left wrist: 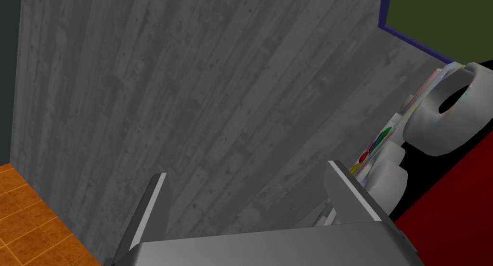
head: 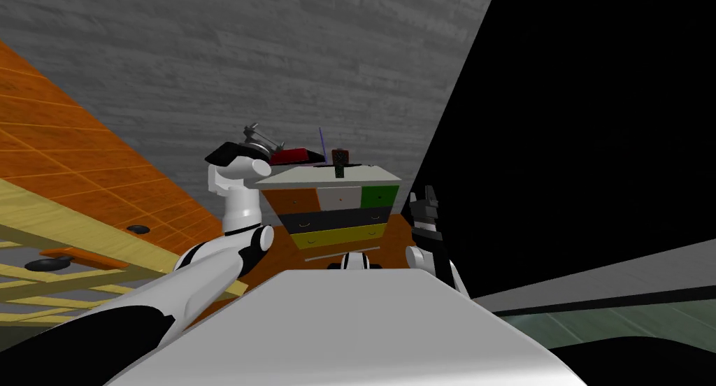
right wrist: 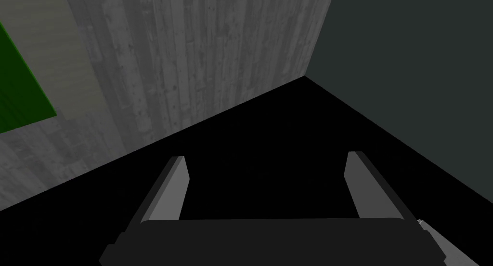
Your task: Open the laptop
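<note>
A low red and black slab, the laptop [head: 291, 156], lies on the white top of a dresser [head: 349, 175] against the grey plank wall. In the left wrist view its red surface [left wrist: 452, 210] shows beside one finger. My left gripper [head: 257, 136] [left wrist: 246, 170] hovers at the dresser's left end, just left of the laptop, open with nothing between its fingers. My right gripper [head: 423, 193] [right wrist: 265, 157] stands lower, at the dresser's right side, open and empty too.
The dresser has orange, white, green, black and yellow drawer fronts [head: 339, 217]. A small dark object [head: 340, 159] and a thin purple-framed panel [head: 321, 145] stand on top. A white ring-shaped thing [left wrist: 447, 113] and coloured papers [left wrist: 380, 142] lie by the laptop. A black area [head: 594, 123] lies to the right.
</note>
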You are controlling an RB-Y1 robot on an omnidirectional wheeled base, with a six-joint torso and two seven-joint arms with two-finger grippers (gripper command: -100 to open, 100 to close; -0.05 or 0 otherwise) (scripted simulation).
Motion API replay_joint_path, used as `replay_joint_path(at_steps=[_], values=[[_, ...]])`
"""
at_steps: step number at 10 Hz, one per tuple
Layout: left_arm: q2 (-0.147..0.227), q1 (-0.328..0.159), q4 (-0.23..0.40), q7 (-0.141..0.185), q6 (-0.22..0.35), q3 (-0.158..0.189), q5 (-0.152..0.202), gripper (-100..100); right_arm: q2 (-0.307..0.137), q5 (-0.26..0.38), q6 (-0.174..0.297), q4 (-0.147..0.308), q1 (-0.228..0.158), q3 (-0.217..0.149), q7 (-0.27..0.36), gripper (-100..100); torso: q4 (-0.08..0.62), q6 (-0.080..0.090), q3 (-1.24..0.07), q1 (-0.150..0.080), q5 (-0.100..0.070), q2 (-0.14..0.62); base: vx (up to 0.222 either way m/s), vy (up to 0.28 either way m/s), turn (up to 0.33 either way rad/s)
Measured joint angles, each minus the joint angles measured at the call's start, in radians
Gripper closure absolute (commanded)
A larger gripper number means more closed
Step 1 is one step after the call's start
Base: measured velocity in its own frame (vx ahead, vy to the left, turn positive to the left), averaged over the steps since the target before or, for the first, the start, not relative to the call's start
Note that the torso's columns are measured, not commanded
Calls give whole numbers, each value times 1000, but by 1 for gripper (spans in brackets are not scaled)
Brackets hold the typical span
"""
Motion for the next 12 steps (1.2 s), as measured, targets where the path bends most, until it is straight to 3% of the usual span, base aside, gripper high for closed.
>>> replay_joint_path(at_steps=[5, 12], values=[[3, -75, 99, 17, 98, 27, 14, -100, 0, 0, 0, 0, 0, 0, 0, 0, -2, 0, -2, 5, 2, -3, 1, -128, 61], [14, -160, 246, 28, 171, 39, 34, -100, 0, 0, 0, 0, 0, 0, 0, 0, 0, -2, -2, 10, 4, -3, -1, -93, 44]])
